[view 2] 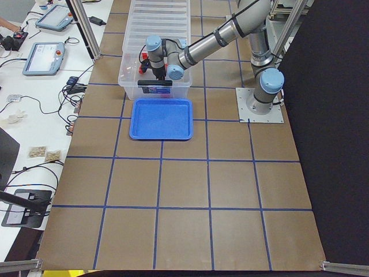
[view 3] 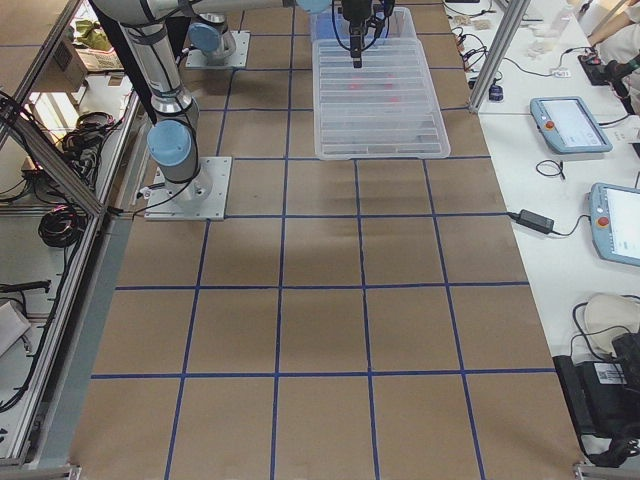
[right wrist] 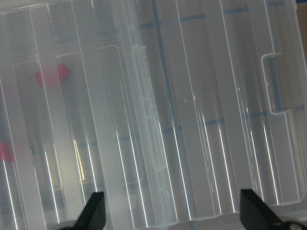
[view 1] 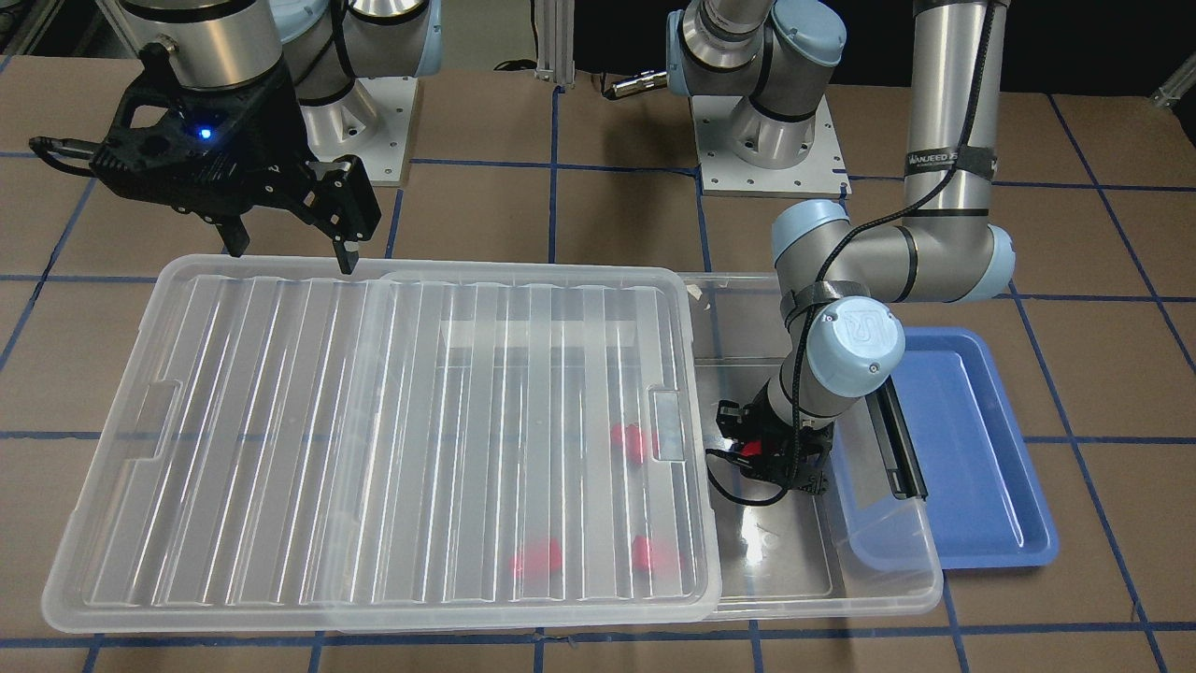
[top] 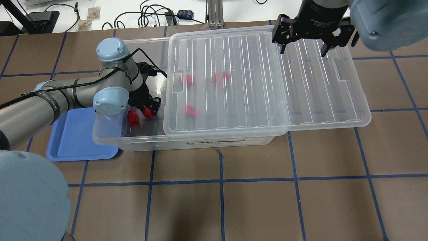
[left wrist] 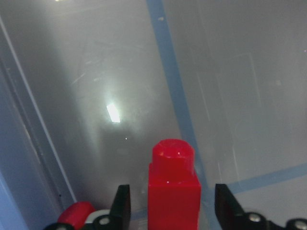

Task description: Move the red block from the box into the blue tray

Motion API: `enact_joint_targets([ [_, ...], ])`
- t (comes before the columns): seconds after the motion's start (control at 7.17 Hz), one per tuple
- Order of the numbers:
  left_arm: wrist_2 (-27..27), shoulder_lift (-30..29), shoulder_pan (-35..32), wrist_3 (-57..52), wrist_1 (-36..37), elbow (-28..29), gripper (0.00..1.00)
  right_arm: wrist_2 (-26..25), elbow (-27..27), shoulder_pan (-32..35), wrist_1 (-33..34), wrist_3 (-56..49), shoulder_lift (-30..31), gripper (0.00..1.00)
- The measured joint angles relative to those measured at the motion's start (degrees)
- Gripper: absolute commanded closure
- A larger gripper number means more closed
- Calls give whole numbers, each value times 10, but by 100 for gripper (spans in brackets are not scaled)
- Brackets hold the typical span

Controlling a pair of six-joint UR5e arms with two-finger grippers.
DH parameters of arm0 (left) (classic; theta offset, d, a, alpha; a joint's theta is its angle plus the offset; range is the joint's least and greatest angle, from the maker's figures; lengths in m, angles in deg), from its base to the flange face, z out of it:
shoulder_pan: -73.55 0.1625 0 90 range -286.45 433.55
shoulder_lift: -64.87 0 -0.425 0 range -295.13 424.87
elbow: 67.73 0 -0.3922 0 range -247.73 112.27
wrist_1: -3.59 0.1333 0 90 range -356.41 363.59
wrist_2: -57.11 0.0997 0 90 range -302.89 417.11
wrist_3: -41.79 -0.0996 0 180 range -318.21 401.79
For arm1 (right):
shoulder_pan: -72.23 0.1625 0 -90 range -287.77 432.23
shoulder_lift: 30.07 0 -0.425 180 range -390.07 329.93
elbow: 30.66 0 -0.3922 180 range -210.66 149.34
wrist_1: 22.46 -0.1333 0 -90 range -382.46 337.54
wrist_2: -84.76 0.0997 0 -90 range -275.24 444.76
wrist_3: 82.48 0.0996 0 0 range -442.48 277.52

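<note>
**A:** From the front, why is the lid (view 1: 374,439) offset?
**B:** It uncovers the end of the box (view 1: 832,603) beside the blue tray (view 1: 990,486).
**A:** Overhead?
**B:** Left gripper (top: 147,110) reaches in there. Its wrist view shows fingers apart around 1 red block (left wrist: 173,191), not pinching. Right gripper (right wrist: 172,208) is wide and empty above the lid.

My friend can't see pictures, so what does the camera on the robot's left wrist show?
A red block sits between the open fingers of the left gripper, a gap on each side, its round stub toward the top of the picture. Beneath it is the shiny clear floor of the box, with blue tape lines showing through.
</note>
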Motion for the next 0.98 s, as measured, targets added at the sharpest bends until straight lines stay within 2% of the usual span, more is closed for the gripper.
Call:
enact_joint_targets([
  [0.56, -32, 35, -6, 8, -25, 13, 100, 0, 1, 0, 1, 0, 0, 0],
  [0.98, -22, 88, -1, 7, -141, 65, 100, 0, 1, 0, 1, -1, 0, 0],
])
